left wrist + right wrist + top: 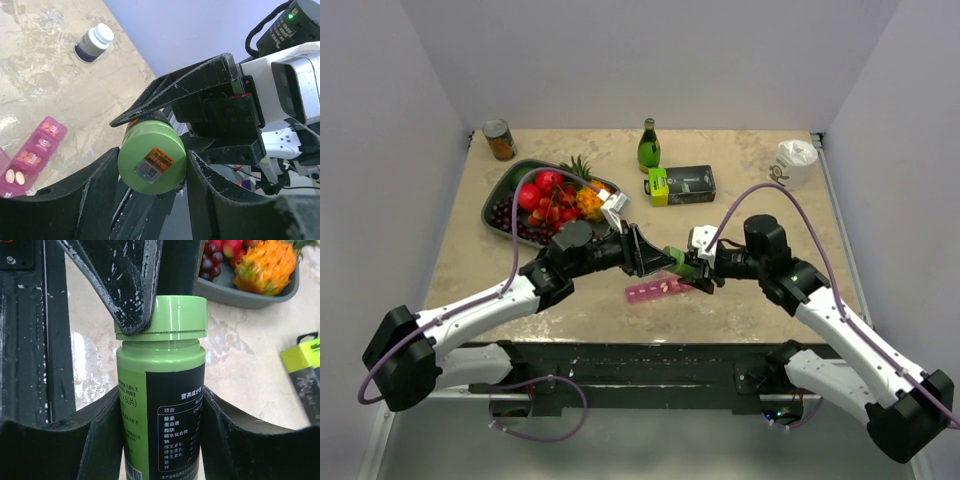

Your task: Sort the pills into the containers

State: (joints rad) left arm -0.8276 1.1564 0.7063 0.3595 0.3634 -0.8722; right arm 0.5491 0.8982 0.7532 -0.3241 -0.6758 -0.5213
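Note:
A green pill bottle [678, 259] with a black label is held in the air between both arms. My right gripper [162, 412] is shut on its body [172, 390]. My left gripper [152, 172] is closed around its green cap [152, 159], which still sits on the neck [177, 315]. The pink pill organiser [655, 290] lies on the table just below; in the left wrist view [36, 152] one compartment stands open with white pills inside, and orange pills show under closed lids.
A grey tray of fruit [500, 200] sits at the back left, with a can [500, 140] behind it. A green glass bottle [649, 147], a black-and-green box [682, 185] and a white cup [796, 160] stand at the back. A dark-labelled bottle with a white cap [95, 42] stands beyond the organiser.

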